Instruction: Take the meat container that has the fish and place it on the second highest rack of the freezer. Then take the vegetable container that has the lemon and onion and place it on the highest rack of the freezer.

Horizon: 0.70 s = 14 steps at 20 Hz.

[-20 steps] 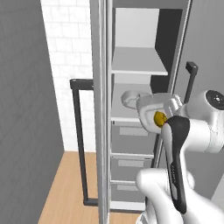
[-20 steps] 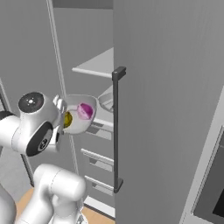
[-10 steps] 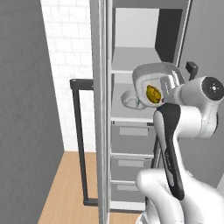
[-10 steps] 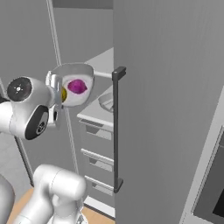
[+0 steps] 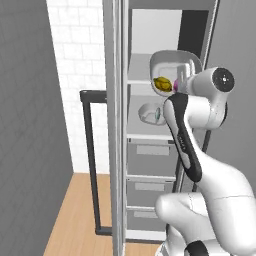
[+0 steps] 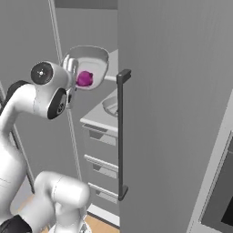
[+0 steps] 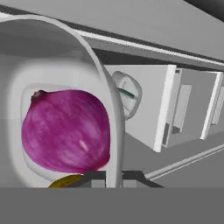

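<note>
My gripper is shut on the rim of the vegetable container, a light-grey tray held tipped on edge in front of the open freezer. The purple onion and the yellow lemon lie inside it. The tray hangs level with the highest rack, with the onion at its low end. One shelf down sits the meat container with the fish in it. The hand view also catches that tray beyond the held rim.
The freezer's open door stands edge-on to the left, with its dark bar handle. Grey drawers fill the lower half. A grey door with a bar handle bounds the right side. A white tiled wall lies behind.
The arm has lifted the vegetable container from the level of the second shelf up to the level of the top shelf and tipped it more on edge. The grip is unchanged.
</note>
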Motion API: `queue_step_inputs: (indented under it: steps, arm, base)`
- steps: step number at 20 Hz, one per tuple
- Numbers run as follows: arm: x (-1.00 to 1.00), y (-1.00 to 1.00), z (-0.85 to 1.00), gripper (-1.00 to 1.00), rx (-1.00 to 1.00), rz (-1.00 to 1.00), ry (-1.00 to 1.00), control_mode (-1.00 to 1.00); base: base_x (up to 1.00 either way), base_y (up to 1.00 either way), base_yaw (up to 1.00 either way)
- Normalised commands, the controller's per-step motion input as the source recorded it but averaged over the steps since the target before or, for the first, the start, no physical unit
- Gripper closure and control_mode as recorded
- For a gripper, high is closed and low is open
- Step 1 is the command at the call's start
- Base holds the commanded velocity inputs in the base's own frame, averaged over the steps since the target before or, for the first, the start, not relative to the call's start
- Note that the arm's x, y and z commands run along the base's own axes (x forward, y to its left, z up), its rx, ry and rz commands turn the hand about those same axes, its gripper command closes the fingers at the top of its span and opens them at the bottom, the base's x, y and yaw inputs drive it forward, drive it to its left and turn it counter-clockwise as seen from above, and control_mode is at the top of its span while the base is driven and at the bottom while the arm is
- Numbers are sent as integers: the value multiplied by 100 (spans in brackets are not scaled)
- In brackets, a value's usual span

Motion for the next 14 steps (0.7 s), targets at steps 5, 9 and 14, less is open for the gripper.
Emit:
queue_step_inputs:
  steps: [5,9,14]
  arm:
    - [76,-3,34,100,32,-16,8,-100]
    - [83,-3,39,100,18,-13,14,-100]
    - [87,-8,13,100,-1,0,16,-100]
  base:
    - [0,0,0]
    - [0,0,0]
    - [0,0,0]
